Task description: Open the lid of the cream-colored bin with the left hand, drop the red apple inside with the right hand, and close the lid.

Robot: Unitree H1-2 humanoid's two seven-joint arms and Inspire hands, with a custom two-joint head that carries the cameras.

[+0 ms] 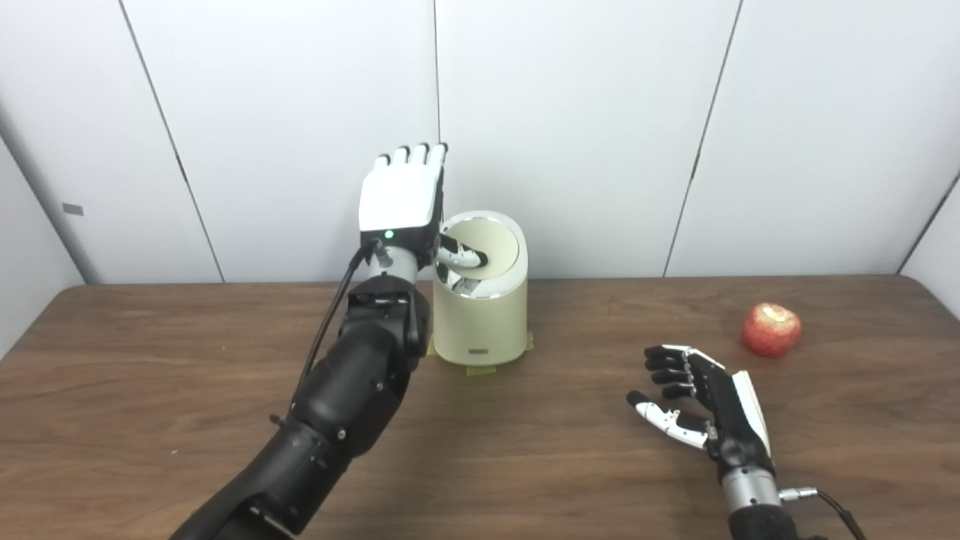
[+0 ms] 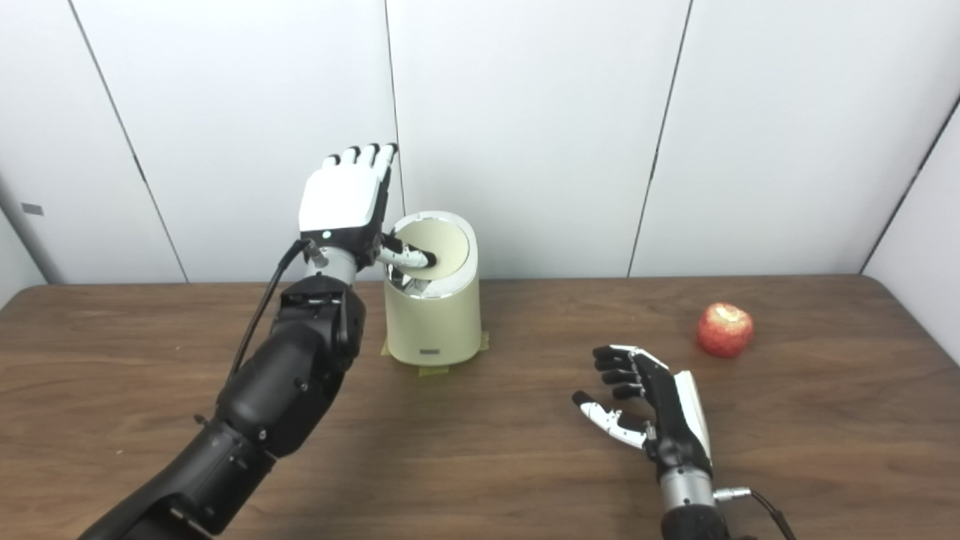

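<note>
Beside the left flank of the cream-coloured cylindrical plastic bin (image 1: 480, 315), the left hand (image 1: 403, 199) is standing upright with its white back toward the camera, fingers (image 1: 414, 155) straight and side by side, clasping nothing, while its thumb is reaching across and appears to be resting on the bin's round, slanted lid (image 1: 496, 244). By my judgement the opening step is the one in hand: the lid seems partly tipped, with a shiny metallic rim showing at its lower edge, though how far it has swung I cannot tell. Next, the thumb would need to be pressing the flap deeper and holding it there so the mouth is clear.

Just above the dark wood-grain counter (image 1: 150, 390), the right hand (image 1: 701, 405) is hovering on its side, palm toward the bin, near the front, its black fingers (image 1: 664, 367) curled loosely and spread apart, holding nothing. Well apart from the bin, toward the right edge, the red apple (image 1: 772, 329) is sitting just beyond that hand; it is rounded, with a pale, rough patch on top. Smooth and round, it may be rolling if nudged, so the right hand will be needing an enclosing grasp before carrying it over.
</note>
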